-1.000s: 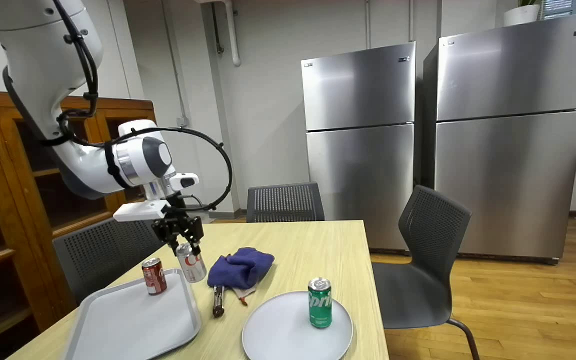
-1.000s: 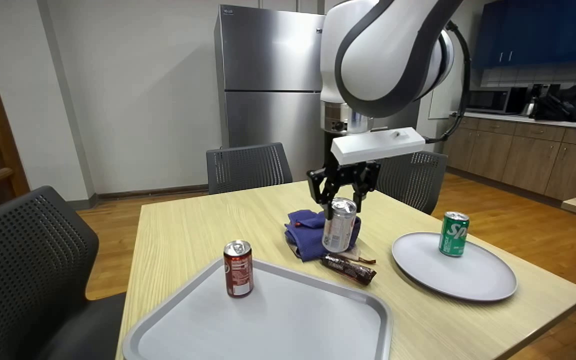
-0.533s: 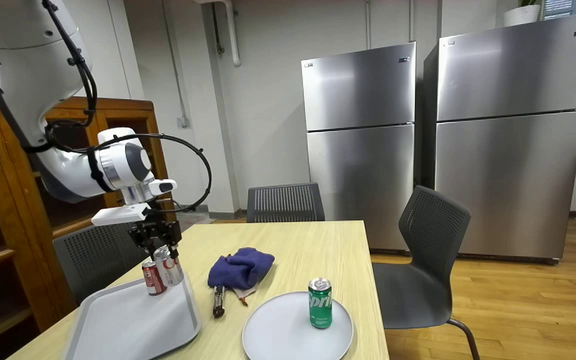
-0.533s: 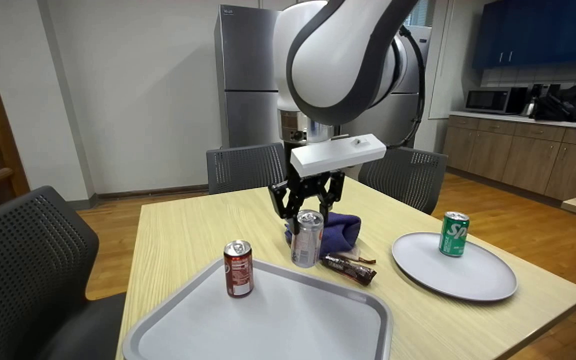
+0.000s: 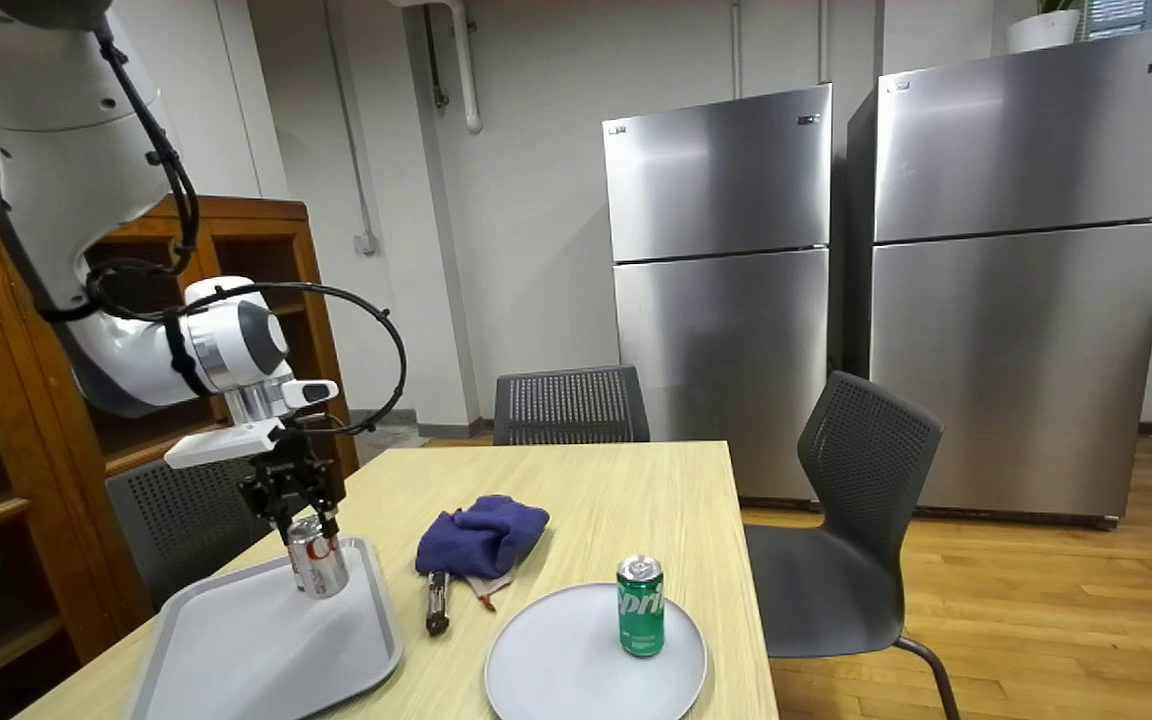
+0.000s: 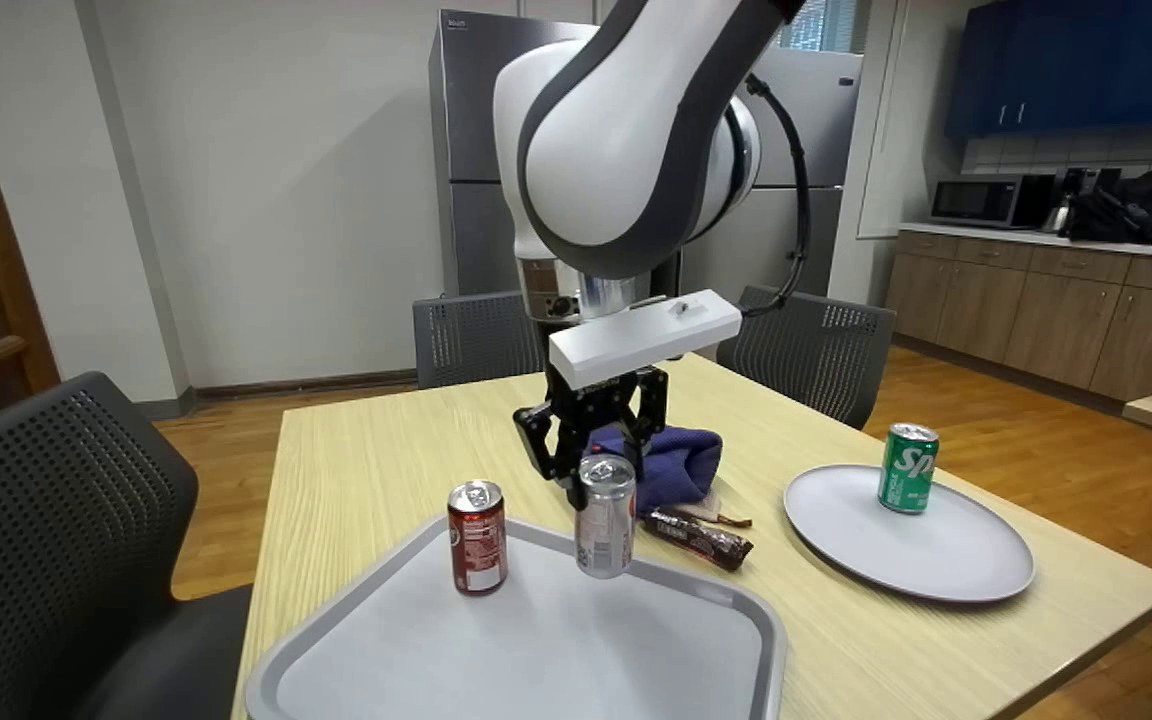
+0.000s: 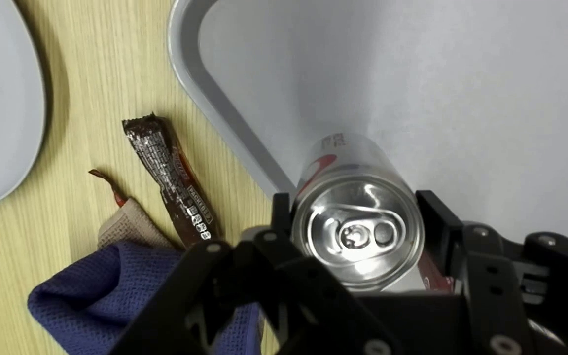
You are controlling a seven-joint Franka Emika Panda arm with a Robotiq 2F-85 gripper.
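Observation:
My gripper (image 6: pixel 604 480) is shut on a silver can (image 6: pixel 606 535) with red lettering, one finger on each side near its top. In the wrist view the can (image 7: pixel 358 236) sits between the black fingers, its lid and tab facing the camera. The can is close over the grey tray (image 6: pixel 526 660), just inside its rim; I cannot tell whether it touches. It leans slightly in an exterior view (image 5: pixel 318 570). A red can (image 6: pixel 477 545) stands upright on the tray beside it. The silver can almost fully hides the red can in an exterior view; a sliver (image 7: pixel 432 273) shows in the wrist view.
A purple cloth (image 5: pixel 484 535) and a brown wrapped bar (image 6: pixel 698 540) lie on the table beside the tray. A green can (image 5: pixel 641 610) stands on a round grey plate (image 5: pixel 546 660). Dark chairs (image 6: pixel 66 530) stand round the table.
My gripper has carried the silver can from beside the cloth over to the tray and lowered it beside the red can. The red can, cloth, bar and green can have not moved.

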